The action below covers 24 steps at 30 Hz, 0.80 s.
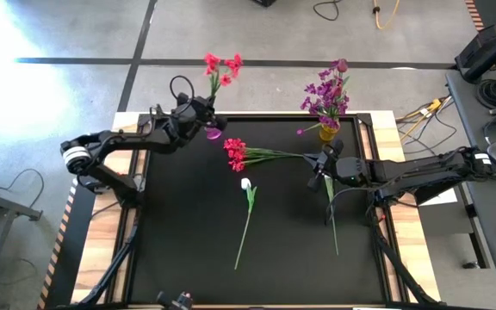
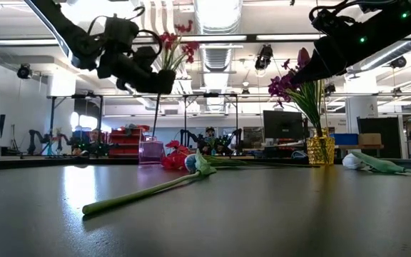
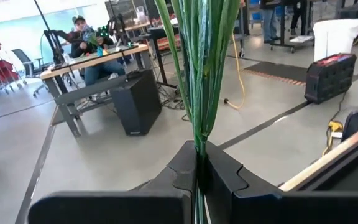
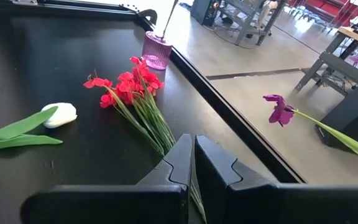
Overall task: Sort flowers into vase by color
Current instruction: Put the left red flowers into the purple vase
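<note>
Between left fingers (image 3: 199, 180), green stems (image 3: 205, 68) clamped, red blooms (image 1: 222, 67) above

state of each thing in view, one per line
left tool: shut on red stems, raised over pink vase
right tool: shut on nothing, raised over red bunch stems lying on table
white tulip: lying flat
gold vase: upright, holds purple flowers

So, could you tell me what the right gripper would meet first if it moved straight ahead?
Probably the red flower bunch lying on the table; its stems lie below the right gripper, with the pink vase beyond.
</note>
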Motion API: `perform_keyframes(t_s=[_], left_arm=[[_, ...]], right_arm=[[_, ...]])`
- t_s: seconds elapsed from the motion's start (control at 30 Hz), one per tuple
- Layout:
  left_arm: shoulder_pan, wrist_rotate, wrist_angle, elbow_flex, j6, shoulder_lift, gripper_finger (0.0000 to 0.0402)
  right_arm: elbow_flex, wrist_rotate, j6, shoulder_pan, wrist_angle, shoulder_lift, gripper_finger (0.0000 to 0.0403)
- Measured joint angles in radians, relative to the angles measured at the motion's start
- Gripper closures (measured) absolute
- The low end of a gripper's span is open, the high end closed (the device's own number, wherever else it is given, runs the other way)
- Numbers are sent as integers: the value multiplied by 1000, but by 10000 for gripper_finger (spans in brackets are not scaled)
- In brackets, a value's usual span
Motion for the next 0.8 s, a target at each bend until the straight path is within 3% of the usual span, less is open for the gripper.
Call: perform_keyframes(t_s=[0.13, 0.63, 0.8], left_arm=[[2, 47, -3, -1, 2, 23, 401], [3, 12, 62, -101, -60, 60, 401], [3, 7, 47, -110, -57, 57, 379]], right_arm=[[0, 0, -8, 0, 1, 0, 390], [-1, 0, 8, 0, 1, 0, 390], [-1, 0, 9, 0, 2, 0, 390]])
